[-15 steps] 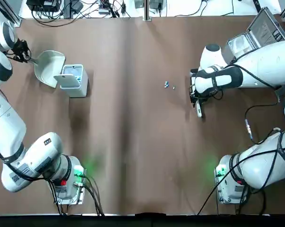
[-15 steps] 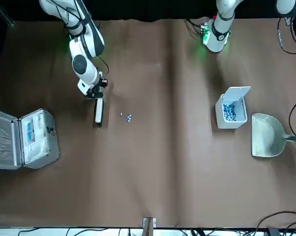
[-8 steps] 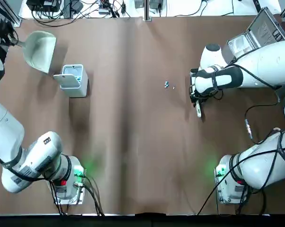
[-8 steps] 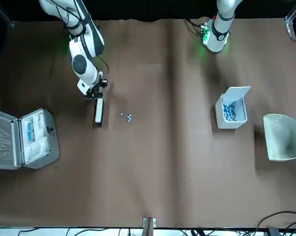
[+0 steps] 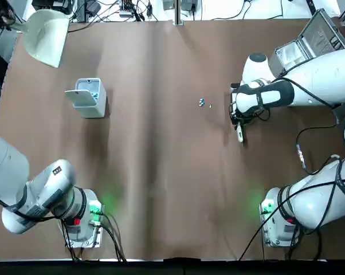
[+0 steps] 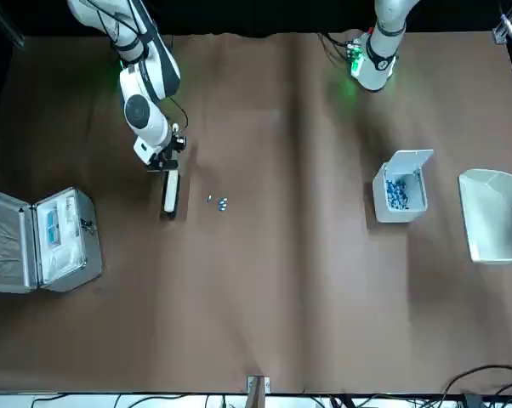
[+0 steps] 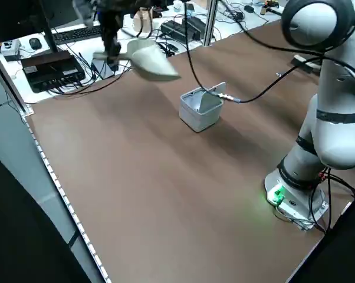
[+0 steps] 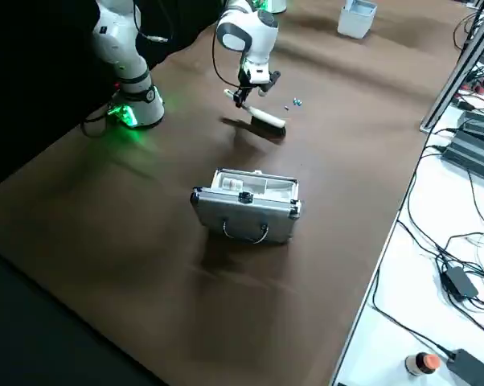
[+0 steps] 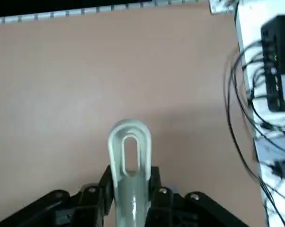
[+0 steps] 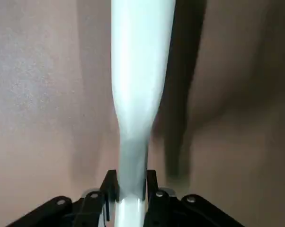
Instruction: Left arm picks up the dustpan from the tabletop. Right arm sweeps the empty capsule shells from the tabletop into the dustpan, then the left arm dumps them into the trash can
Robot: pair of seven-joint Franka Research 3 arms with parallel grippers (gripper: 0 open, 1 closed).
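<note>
Dustpan: the pale dustpan (image 5: 46, 37) is held raised at the far left, over the table's far-left corner area, to the far left of the bin and apart from it.
Left gripper: the left gripper (image 9: 131, 175) is closed on the dustpan's slotted handle, at the far left.
Dustpan's change: since the earliest frame, when it was seen just beside the bin, the scoop has been carried farther off and lifted; its shadow has been drawn away from it.
Trash can: the small white trash can (image 5: 90, 100) is seen standing on the far-left part of the tabletop (image 5: 172, 154), its lid swung open; blue-white pieces (image 6: 397, 195) are seen inside. No shift is noticed.
Capsule shells: the tiny capsule shells (image 6: 222, 204) are left lying on the far half, a little right of the middle, in the same spot as before.
Right gripper: the right gripper (image 10: 133, 182) is closed on the white handle of the brush (image 8: 258, 114), to the right of the shells; its pose is unchanged.
Brush: the dark bristles are turned downward; whether the tabletop is touched cannot be told.
Silver case: the open silver case (image 8: 246, 209) is placed at the far right, unmoved.
</note>
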